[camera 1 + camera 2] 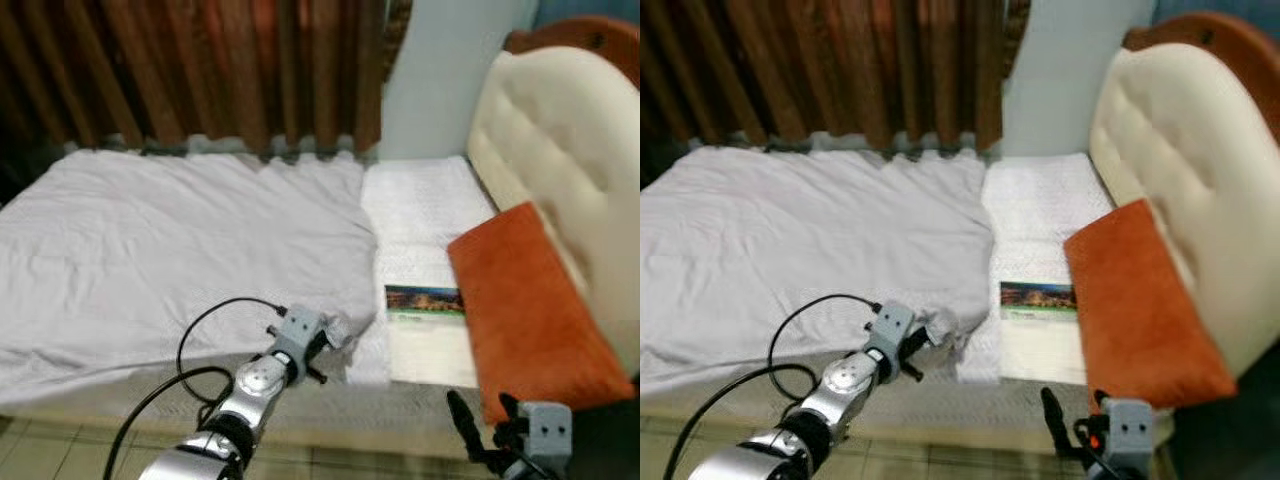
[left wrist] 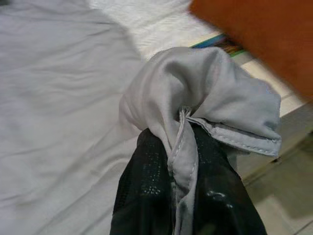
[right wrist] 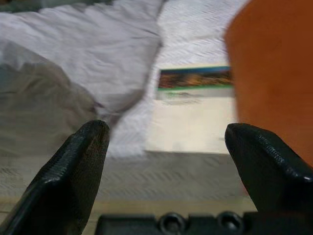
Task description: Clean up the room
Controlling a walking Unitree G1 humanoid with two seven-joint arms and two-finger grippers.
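Observation:
A pale grey blanket lies spread over the bed. My left gripper is shut on the blanket's near corner, close to the bed's front edge; the cloth bunches between the black fingers. An orange pillow leans against the cream headboard on the right. A book with a picture cover lies flat on the white mattress beside the pillow. My right gripper hangs open above the bed's edge, near the pillow, with nothing between its fingers.
Brown curtains hang behind the bed, with a pale wall at the bed's head. A tiled floor runs along the bed's front edge. A black cable loops off my left arm.

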